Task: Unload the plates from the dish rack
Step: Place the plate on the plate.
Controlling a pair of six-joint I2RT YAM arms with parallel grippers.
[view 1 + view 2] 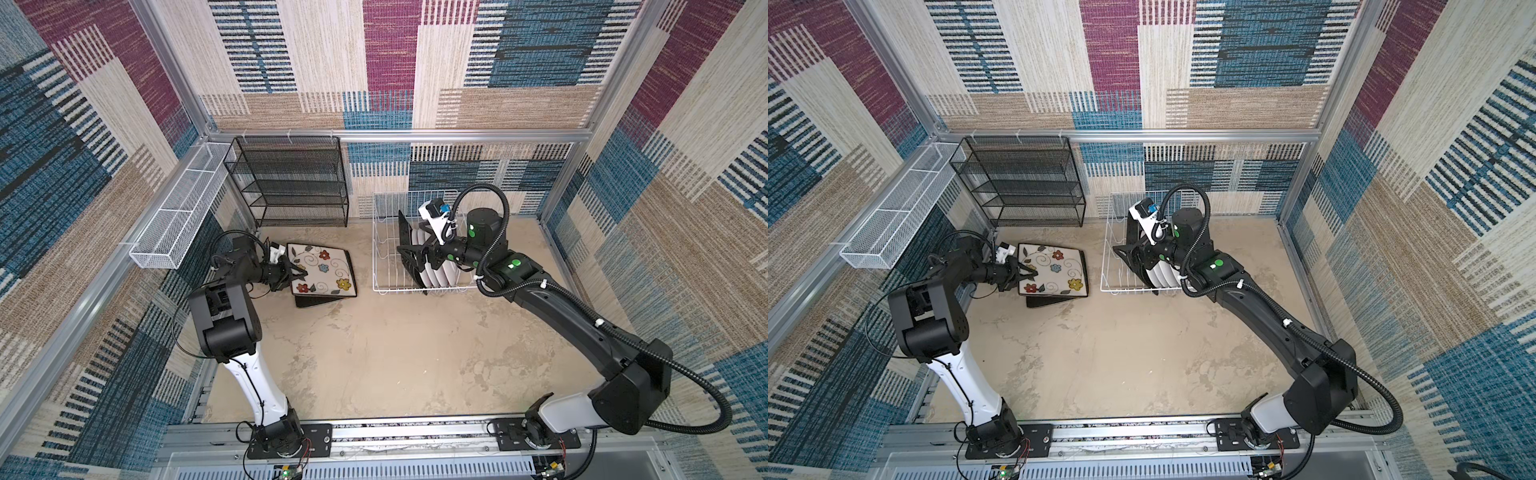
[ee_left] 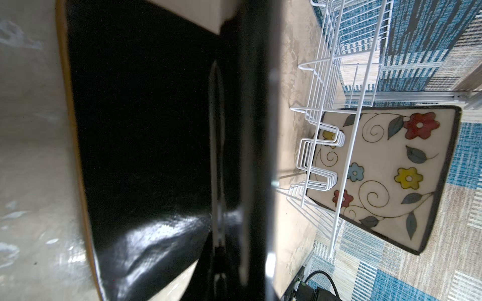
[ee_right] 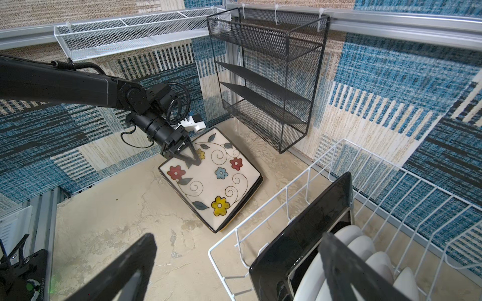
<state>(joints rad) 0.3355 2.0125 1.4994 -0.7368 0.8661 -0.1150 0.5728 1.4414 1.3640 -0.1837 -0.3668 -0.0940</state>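
Presently the left gripper is pinched shut on the rim of a square floral plate, which lies askew over another dark plate on the mottled table, well to the left of the dish rack. I judge it should be lowered flat before release, since glazed ware slides easily. The right gripper, jaws spread wide and empty, hovers above the upright square plate standing inside the rack. That plate's edge is glossy black, and smooth white-backed round plates are filed close beside it among thin white wire tines. Closing squarely on its top edge, then lifting straight up clear of the tines, looks the safest course.
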